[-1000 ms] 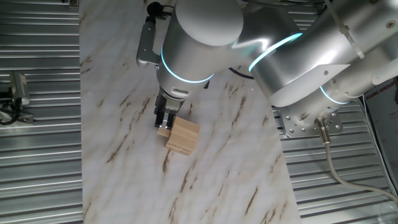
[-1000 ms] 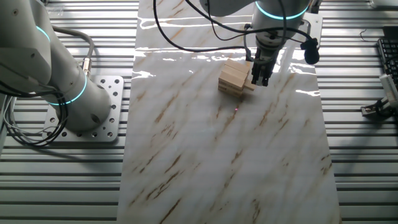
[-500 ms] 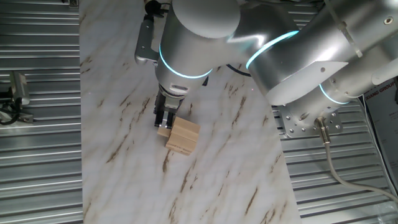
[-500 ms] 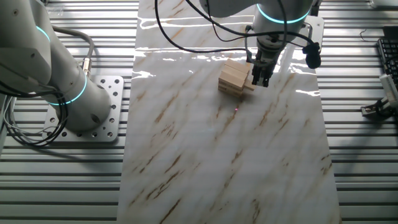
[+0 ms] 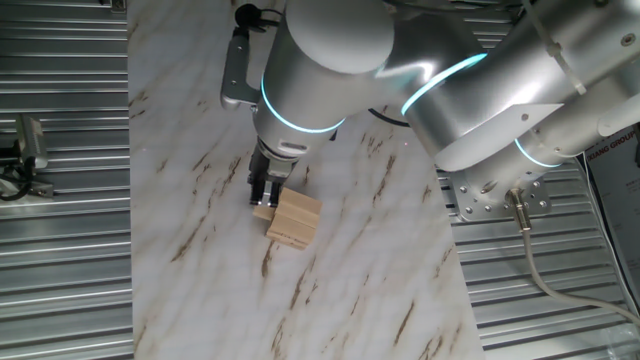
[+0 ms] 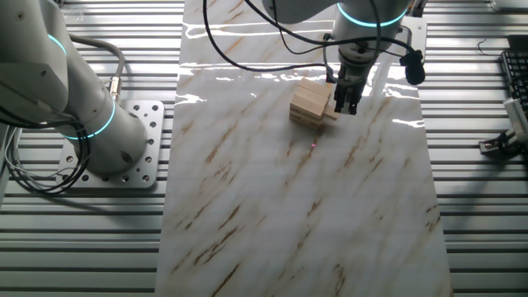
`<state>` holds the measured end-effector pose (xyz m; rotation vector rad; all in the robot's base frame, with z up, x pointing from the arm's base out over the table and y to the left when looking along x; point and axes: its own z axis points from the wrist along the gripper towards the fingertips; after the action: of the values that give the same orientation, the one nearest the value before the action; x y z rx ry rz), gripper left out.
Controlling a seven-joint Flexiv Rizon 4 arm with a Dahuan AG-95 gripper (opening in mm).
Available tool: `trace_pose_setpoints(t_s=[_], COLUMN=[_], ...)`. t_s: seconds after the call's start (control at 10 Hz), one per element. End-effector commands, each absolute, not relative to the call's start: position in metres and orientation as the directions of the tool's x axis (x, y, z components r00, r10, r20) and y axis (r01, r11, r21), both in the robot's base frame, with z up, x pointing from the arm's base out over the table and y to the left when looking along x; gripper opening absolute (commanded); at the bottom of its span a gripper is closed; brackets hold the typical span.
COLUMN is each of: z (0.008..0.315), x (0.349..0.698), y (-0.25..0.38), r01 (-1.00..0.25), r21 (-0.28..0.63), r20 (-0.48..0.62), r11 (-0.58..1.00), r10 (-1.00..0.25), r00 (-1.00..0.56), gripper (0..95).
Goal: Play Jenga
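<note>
The gripper (image 5: 263,195) (image 6: 344,106) points straight down at one side of the stack of blocks (image 5: 295,219) (image 6: 311,102), its dark fingers (image 5: 257,190) beside the stack and above the level of a block (image 5: 264,211) (image 6: 331,115) that sticks out from the stack's bottom layer. The fingers stand close together above and beside the end of that block, not around it. The stack sits on the marble-patterned tabletop (image 5: 340,290) (image 6: 289,214), directly below the arm's wrist. Above the gripper, the silver arm (image 5: 330,60) (image 6: 363,16) carries a glowing cyan ring. A black cable (image 6: 247,54) loops from the wrist over the tabletop beyond the stack. The arm's base (image 5: 495,195) (image 6: 124,148) is bolted to a perforated plate off the tabletop's edge. At the far right of one view, partial lettering (image 5: 612,143) reads something like "GROUP", too small to be sure.
</note>
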<state>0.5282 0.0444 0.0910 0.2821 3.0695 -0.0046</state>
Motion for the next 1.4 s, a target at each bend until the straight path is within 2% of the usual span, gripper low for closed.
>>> trace_pose_setpoints(t_s=[0.1, 0.9, 1.4], z=[0.0906, 0.0906, 0.0906], x=[0.5296, 0.5296, 0.5296], y=[0.0453, 0.0453, 0.0453], r01=[0.115, 0.118, 0.254], r21=[-0.007, -0.009, 0.010], r20=[-0.054, -0.064, -0.076], r11=[0.993, 0.993, 0.967], r10=[0.114, 0.117, 0.254], r00=[-0.992, -0.991, -0.964], gripper=[0.0, 0.0, 0.0])
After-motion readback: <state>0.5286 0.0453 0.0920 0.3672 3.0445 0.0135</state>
